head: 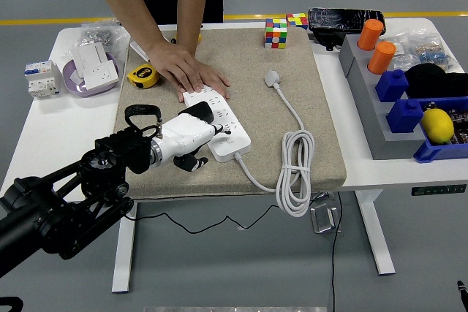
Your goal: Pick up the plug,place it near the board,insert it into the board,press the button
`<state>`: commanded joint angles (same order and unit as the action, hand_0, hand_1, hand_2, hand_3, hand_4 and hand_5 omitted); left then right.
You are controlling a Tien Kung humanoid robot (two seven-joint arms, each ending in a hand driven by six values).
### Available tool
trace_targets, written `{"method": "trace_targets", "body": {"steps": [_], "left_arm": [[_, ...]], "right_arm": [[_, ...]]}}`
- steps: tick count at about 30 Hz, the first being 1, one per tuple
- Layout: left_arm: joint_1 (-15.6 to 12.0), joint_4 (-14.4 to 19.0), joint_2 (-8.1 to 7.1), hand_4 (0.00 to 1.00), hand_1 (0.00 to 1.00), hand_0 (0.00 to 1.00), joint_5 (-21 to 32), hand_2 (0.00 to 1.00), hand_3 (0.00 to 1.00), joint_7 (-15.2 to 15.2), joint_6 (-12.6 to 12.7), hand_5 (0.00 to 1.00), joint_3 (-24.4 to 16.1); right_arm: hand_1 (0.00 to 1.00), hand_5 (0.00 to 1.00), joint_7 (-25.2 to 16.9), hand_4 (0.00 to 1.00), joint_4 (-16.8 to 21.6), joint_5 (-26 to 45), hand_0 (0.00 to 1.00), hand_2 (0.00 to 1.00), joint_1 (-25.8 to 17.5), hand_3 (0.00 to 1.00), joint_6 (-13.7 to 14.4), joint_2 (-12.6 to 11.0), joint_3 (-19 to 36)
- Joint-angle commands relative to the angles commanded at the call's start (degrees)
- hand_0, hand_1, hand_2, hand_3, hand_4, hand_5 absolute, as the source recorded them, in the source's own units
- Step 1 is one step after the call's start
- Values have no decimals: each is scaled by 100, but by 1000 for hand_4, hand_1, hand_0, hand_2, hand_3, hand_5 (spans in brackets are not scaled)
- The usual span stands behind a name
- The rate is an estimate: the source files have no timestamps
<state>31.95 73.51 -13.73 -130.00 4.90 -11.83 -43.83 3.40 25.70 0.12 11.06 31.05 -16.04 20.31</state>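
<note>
My left hand [189,139] reaches in from the lower left, its white fingers [192,162] curled at the near end of the power strip [219,123]; whether they grip anything, I cannot tell. The black plug [196,112] is a small blocky adapter standing on the white strip, just above my knuckles. A person's hand [189,72] presses flat on the strip's far end. Further right, the strip's white cable [295,173] lies coiled on the beige mat [241,60].

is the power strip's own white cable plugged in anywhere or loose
Loose. The white cable lies coiled on the mat, and its plug rests bare on the mat, in no socket.
</note>
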Motion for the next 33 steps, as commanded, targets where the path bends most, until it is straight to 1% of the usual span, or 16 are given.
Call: {"method": "trace_targets", "body": {"steps": [1, 3, 6, 7, 10, 12, 13, 14, 16, 18, 19, 24, 25, 30, 31, 33], "left_arm": [[-47, 164, -7, 635, 23, 153, 0, 160, 858, 16, -43, 2, -128], [-107, 377, -2, 635, 23, 153, 0, 160, 858, 30, -89, 2, -318], [-254, 711, 58, 635, 23, 153, 475, 160, 858, 20, -59, 2, -747], [-283, 777, 76, 623, 56, 181, 632, 210, 829, 12, -32, 2, -855], [-389, 934, 185, 623, 56, 181, 1175, 210, 829, -82, 196, 2, -1289], [-450, 927, 279, 623, 56, 181, 1213, 210, 829, -152, 355, 2, -1575], [-481, 918, 311, 630, 207, 292, 1249, 262, 556, -180, 417, 2, -1694], [-521, 907, 347, 630, 207, 292, 1313, 262, 556, -199, 482, 2, -1817], [-647, 838, 447, 630, 207, 292, 1664, 262, 556, -177, 654, 2, -2087], [-734, 793, 516, 630, 207, 292, 1960, 262, 556, -138, 631, 2, -2337], [-791, 764, 541, 958, 726, 804, 2122, 577, 479, -134, 639, 223, -2463], [-1017, 737, 625, 958, 726, 804, 3163, 577, 479, -83, 613, 223, -2975], [-1051, 738, 646, 998, 929, 924, 3399, 860, 787, -66, 596, 518, -3069], [-1140, 706, 719, 998, 929, 924, 4464, 860, 787, -6, 552, 518, -3339], [-1155, 700, 740, 998, 998, 998, 4647, 955, 964, 16, 549, 612, -3395], [-1168, 695, 764, 998, 998, 998, 4698, 955, 964, 31, 558, 612, -3453]], "right_arm": [[885, 998, 0, 998, -1, 2, 943, 830, 0, 847, -1, 0, 0], [885, 998, 1, 998, -3, 4, 943, 830, 3, 847, -2, 0, 1], [885, 998, 2, 998, 0, -6, 943, 830, 5, 847, -2, 3, 19], [885, 998, 3, 998, -1, -5, 943, 829, 5, 847, -3, 4, 19], [885, 998, 5, 998, -1, -7, 943, 829, 5, 847, -5, 11, 25], [885, 998, 6, 998, 0, -14, 943, 829, 11, 847, -2, 20, 35], [884, 998, 8, 998, 0, -19, 940, 830, 12, 847, 0, 25, 40], [884, 998, 11, 998, 2, -30, 940, 830, 14, 847, 3, 28, 47], [884, 998, 4, 998, 4, -31, 940, 830, 12, 847, 8, 38, 68], [884, 998, 3, 998, 0, -25, 940, 830, 5, 847, 9, 46, 72], [885, 998, 3, 998, 2, -30, 940, 829, -2, 847, 9, 47, 84], [885, 998, -2, 998, -3, -27, 940, 829, -10, 847, 3, 43, 105], [885, 998, -4, 998, -3, -29, 939, 830, -10, 847, 5, 42, 112], [885, 998, -4, 998, -3, -34, 939, 830, -10, 847, 3, 51, 120], [884, 998, -5, 998, -2, -36, 939, 830, -10, 847, 2, 55, 124], [884, 998, -6, 998, -3, -37, 939, 830, -9, 847, 2, 59, 129]]}}
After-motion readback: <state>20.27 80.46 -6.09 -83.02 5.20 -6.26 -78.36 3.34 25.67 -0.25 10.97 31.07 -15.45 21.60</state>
